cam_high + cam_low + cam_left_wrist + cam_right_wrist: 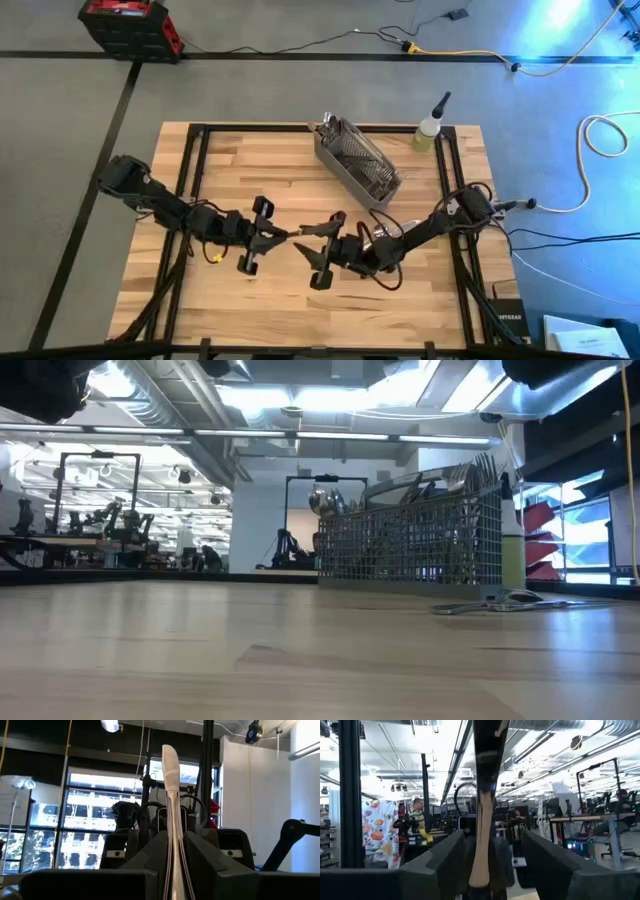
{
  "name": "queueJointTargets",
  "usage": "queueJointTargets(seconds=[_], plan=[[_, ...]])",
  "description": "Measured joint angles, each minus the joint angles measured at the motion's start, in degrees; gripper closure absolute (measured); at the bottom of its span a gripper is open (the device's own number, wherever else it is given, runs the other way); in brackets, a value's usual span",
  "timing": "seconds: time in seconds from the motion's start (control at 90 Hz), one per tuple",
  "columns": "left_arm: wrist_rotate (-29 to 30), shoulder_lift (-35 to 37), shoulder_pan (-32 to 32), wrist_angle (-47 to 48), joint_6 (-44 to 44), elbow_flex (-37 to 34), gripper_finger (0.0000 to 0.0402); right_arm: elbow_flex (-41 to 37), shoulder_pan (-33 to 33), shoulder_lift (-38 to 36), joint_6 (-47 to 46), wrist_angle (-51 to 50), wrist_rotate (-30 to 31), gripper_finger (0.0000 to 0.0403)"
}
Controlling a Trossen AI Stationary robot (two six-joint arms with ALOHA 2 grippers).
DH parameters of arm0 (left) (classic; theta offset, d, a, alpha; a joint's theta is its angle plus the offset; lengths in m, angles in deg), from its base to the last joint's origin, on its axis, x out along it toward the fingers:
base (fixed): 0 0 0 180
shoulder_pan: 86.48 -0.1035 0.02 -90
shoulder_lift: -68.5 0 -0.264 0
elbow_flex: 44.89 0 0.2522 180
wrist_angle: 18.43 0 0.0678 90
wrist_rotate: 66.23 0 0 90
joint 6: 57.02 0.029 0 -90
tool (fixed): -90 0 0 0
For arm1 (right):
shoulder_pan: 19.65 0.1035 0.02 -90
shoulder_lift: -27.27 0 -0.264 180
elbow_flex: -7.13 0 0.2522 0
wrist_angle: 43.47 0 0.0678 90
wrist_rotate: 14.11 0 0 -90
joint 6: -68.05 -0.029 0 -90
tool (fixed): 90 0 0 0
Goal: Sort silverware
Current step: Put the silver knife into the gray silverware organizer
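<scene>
Table (270, 160) mostly bare wood; wide open space on left half and along near edge, black frame rails down both sides. Basket (357, 161) sits tilted diagonally near far edge, right of centre, with bottle (430, 130) just beside its right end at the far right corner. Silverware (470, 475) stands upright in basket, handles and tines sticking above the mesh in low view; a few more pieces (500, 601) lie flat on the wood just in front of basket's right end. Both arms meet mid-table, reaching in over the side edges, the right one close by basket's near end. Left gripper (268, 236) points right, fingers clamped together on one utensil (172, 820), whose slim silver handle rises straight out between the fingers (150, 855) in left wrist view. Right gripper (322, 245) points left, facing the left one, tips near each other; its fingers are spread wide apart. Right wrist view shows a thin dark-and-pale shape between right fingers (445, 860), too blurred to identify, cannot tell if touching.
</scene>
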Motion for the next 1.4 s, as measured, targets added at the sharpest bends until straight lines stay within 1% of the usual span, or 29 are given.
queueJointTargets(seconds=[0.278, 0.489, 0.611, 0.822, 0.933, 1.022, 1.067, 1.111, 1.233, 1.4], plan=[[-0.1, 0.0, 0.0, 0.0, -0.4, 0.0, 0.0357, 2.9, -0.3, 0.0, 0.3, -0.4, -3.7, 0.022], [-0.1, 0.1, 0.0, 0.0, -0.4, 0.0, 0.0357, 3.5, -1.2, 0.0, -0.2, -0.6, -4.9, 0.0227], [-0.1, 0.2, 0.0, 0.0, -0.2, 0.0, 0.0357, 3.5, -1.2, 0.0, -1.2, -0.8, -5.2, 0.0248], [-0.3, 0.2, 0.0, 0.0, 0.1, 0.0, 0.0357, 3.5, -1.2, 0.0, -1.6, -0.9, -6.2, 0.0296], [-0.5, 0.2, 0.0, -0.1, 0.1, 0.0, 0.0357, 3.5, -1.2, 0.0, -2.1, -0.9, -7.5, 0.0333], [-1.3, 0.2, 0.1, -0.2, 0.3, 0.0, 0.0357, 3.4, -1.6, 0.0, -2.8, -1.3, -10.0, 0.0373], [-1.9, 0.3, 0.1, -0.3, 0.4, 0.0, 0.0357, 3.4, -1.7, 0.0, -3.4, -1.4, -11.2, 0.0385], [-2.0, 0.3, 0.1, -0.4, 0.4, 0.0, 0.0357, 3.4, -2.0, 0.0, -3.9, -1.4, -11.7, 0.0388], [-2.0, 0.3, 0.1, -0.3, 0.5, 0.0, 0.0356, 3.4, -2.3, -0.1, -4.9, -1.7, -12.2, 0.0379], [-1.8, 0.3, 0.0, 0.2, -2.0, 0.0, 0.0342, 3.4, -2.3, -0.2, -4.8, -1.9, -12.4, 0.039]])
